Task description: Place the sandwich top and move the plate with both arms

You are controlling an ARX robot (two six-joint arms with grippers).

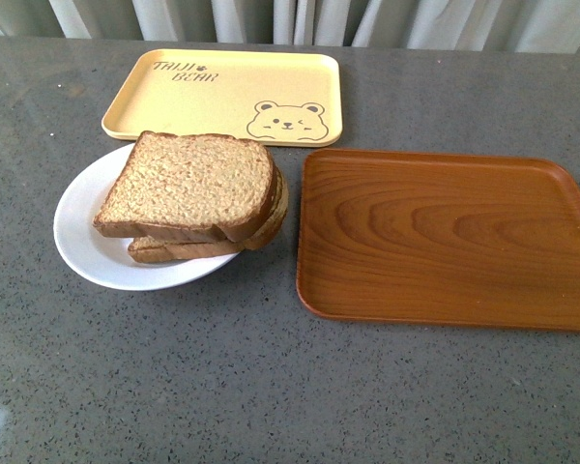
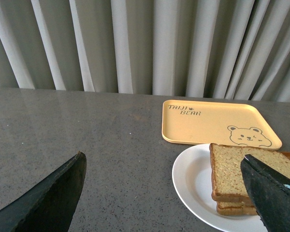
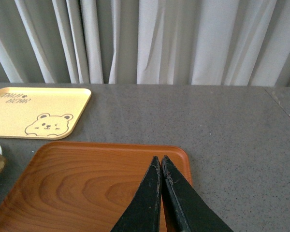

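Observation:
The sandwich top [image 1: 193,184], a brown wholemeal slice, lies on a stack of bread on the white plate [image 1: 82,242] at the table's left. Neither arm shows in the front view. In the left wrist view my left gripper [image 2: 164,166] is open and empty, its fingers [image 2: 63,188] wide apart, one finger in front of the bread stack [image 2: 232,171] on the plate [image 2: 193,181]. In the right wrist view my right gripper [image 3: 160,159] is shut and empty above the near right part of the brown tray [image 3: 87,183].
A yellow bear tray [image 1: 227,95] lies behind the plate. A brown wood-grain tray [image 1: 445,237] lies right of the plate. Grey curtains hang behind the grey stone table [image 1: 271,387].

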